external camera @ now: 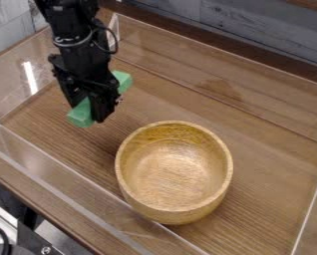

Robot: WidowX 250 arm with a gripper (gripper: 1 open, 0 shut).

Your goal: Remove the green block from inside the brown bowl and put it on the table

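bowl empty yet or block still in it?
Empty. The brown bowl shows only bare wood inside; the green block is outside it, clamped in the tool over the table.

Soft even light, faint acrylic glare, slightly low-resolution blur.
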